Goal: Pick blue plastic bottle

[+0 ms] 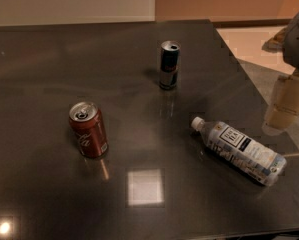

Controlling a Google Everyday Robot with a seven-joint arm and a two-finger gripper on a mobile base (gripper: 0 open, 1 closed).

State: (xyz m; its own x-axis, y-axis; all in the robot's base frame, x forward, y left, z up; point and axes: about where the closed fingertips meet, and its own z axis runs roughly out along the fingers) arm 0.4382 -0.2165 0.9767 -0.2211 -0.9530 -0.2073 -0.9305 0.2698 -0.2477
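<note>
The dark bench (49,49) carried everything. At its right edge the gripper (287,104) hung, perhaps pointing downward; whether it was spread or closed, I could not tell. The blue plastic bottle (241,149) lay on its side near it, apart, with the long axis diagonal and the cap toward the upper left. The red can (89,130) and the slim dark can (169,65) stood upright.

The gripper (284,104) hung at the far right edge, pointing down, the grey arm (296,39) right above it, partly cut off.
</note>
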